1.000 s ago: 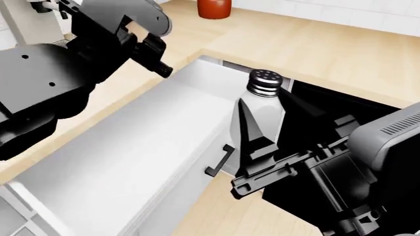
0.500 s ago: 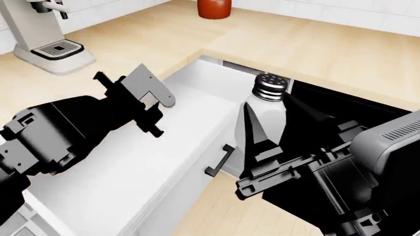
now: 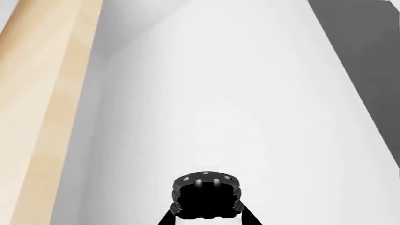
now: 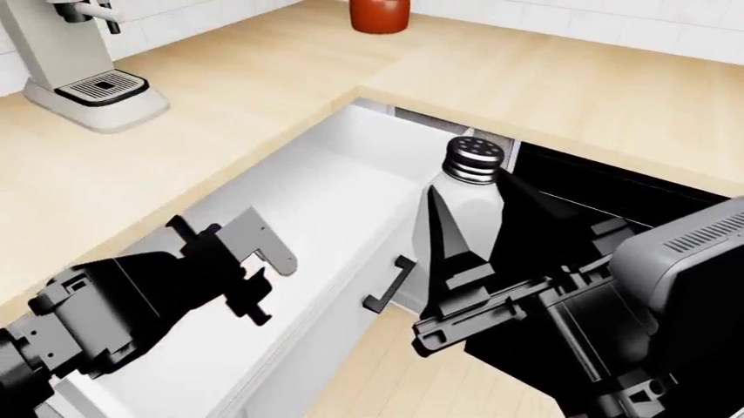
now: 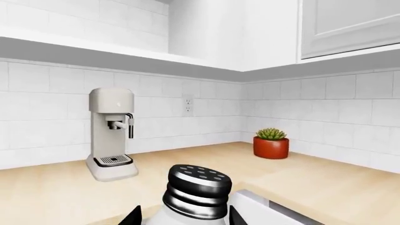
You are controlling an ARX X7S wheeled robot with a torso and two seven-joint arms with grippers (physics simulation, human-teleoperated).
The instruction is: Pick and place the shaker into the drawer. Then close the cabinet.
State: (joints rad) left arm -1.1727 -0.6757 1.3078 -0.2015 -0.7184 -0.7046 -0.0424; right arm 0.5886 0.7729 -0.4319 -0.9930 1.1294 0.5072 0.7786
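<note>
The right gripper [image 4: 465, 231] clamps the shaker [image 4: 465, 205] upright by its body, just past the open drawer [image 4: 337, 187] front. Small, rigid and probably slick, it seems best held mid-body, below the ribbed cap. The left gripper [image 4: 250, 266] hangs over the drawer, its jaw spacing unclear.

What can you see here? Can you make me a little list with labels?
shaker: whitish bottle with grey ribbed cap, held upright
right pincer: shut on the shaker, beside the drawer's front
left pincer: over the drawer; open or shut cannot be told
drawer: pulled out, white inside, nothing in it
handle: short black bar on the drawer front
counter: light wood
coffee machine: on the counter
red pot: with a green plant
</note>
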